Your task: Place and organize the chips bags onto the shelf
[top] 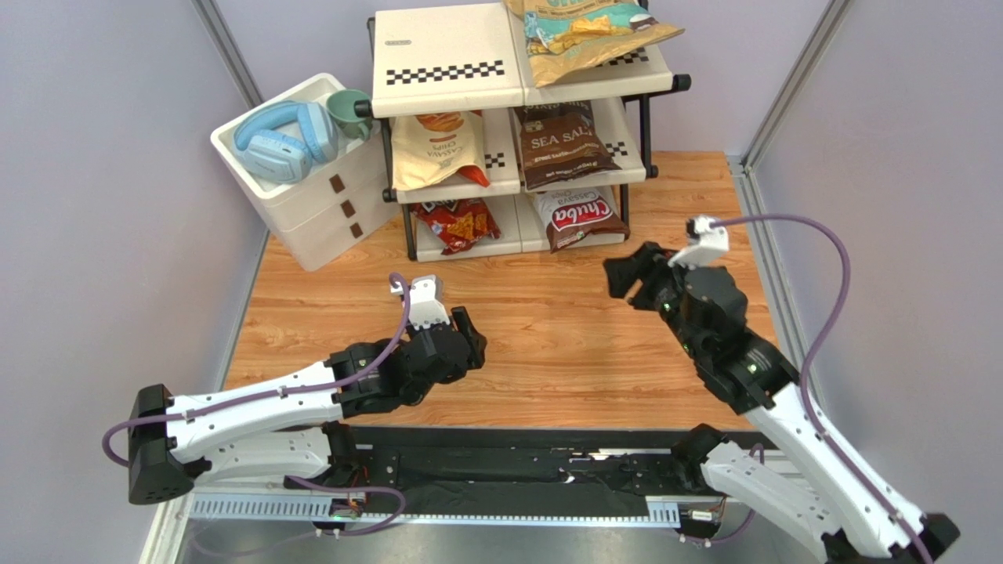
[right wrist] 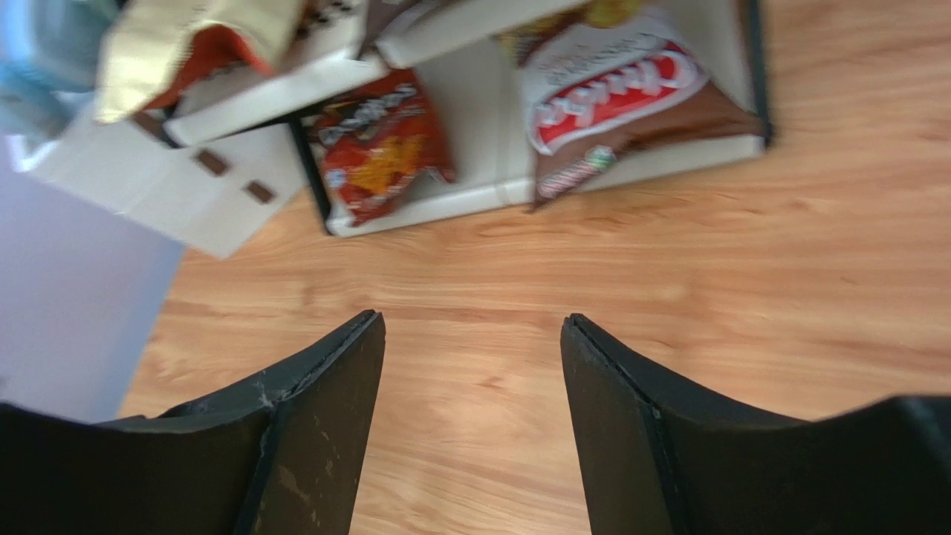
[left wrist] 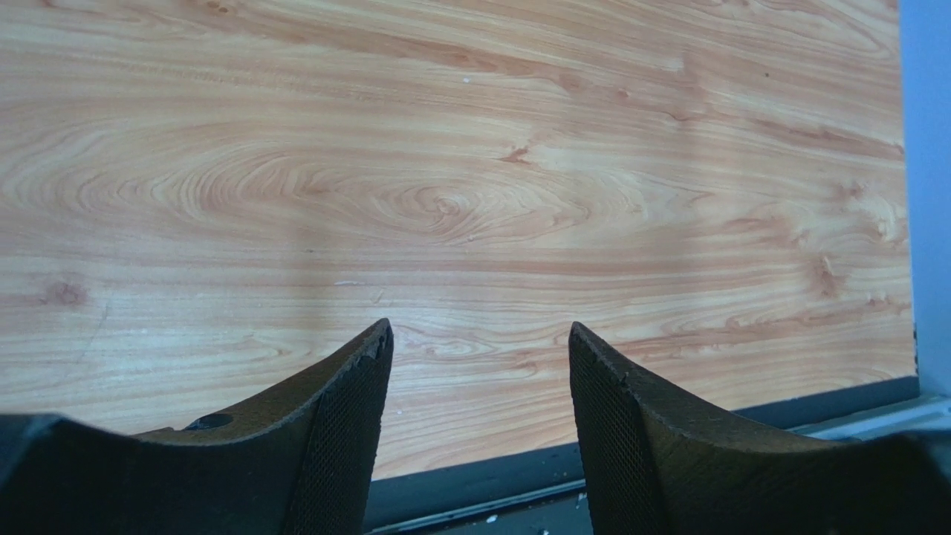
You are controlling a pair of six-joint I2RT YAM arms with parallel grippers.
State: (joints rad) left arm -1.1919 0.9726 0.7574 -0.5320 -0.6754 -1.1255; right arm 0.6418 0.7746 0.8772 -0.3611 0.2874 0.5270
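The shelf (top: pixel 442 47) stands at the back of the table with all the chips bags on it. A tan-and-teal bag (top: pixel 583 33) lies on the top tier's right half. On the middle tier sit a cream bag with a red-orange top (top: pixel 438 147) and the dark "Sea Salt" bag (top: pixel 565 143). The bottom tier holds the red Doritos bag (top: pixel 457 221) and the white-red "Chuba" bag (top: pixel 580 217). My left gripper (top: pixel 467 335) is open and empty over bare wood (left wrist: pixel 480 334). My right gripper (top: pixel 630 279) is open and empty (right wrist: pixel 473 323), in front of the Chuba bag (right wrist: pixel 614 95) and the Doritos bag (right wrist: pixel 380 145).
A white three-drawer box (top: pixel 312 200) stands left of the shelf, with blue headphones (top: pixel 283 135) and a green mug (top: pixel 350 112) on top. Grey walls close in both sides. A black rail (top: pixel 530 470) runs along the near edge.
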